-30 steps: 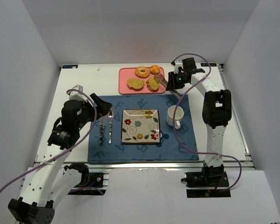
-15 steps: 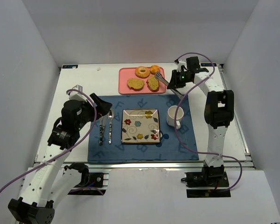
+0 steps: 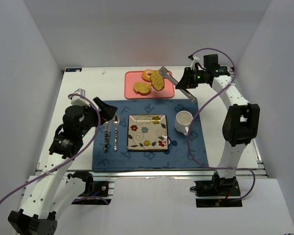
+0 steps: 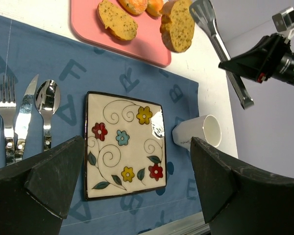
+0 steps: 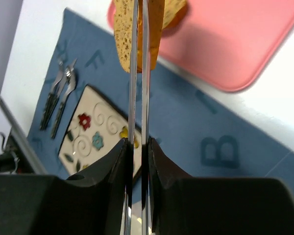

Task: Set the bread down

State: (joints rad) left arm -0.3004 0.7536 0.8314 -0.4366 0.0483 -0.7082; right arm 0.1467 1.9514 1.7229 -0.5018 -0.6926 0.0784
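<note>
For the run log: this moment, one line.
right pincer: shut on tongs | tongs: clamping bread slice over tray | left pincer: open

The plate (image 3: 147,132) lies open from above, hemmed by the mug (image 3: 183,121) just beside its right edge and the cutlery (image 4: 24,117) near its left, where the left arm's fingers (image 4: 39,181) hang spread. Between tray (image 3: 161,94) and plate runs a bare strip of mat (image 3: 147,106); the tongs (image 4: 220,49) slant above the tray's right edge.
</note>
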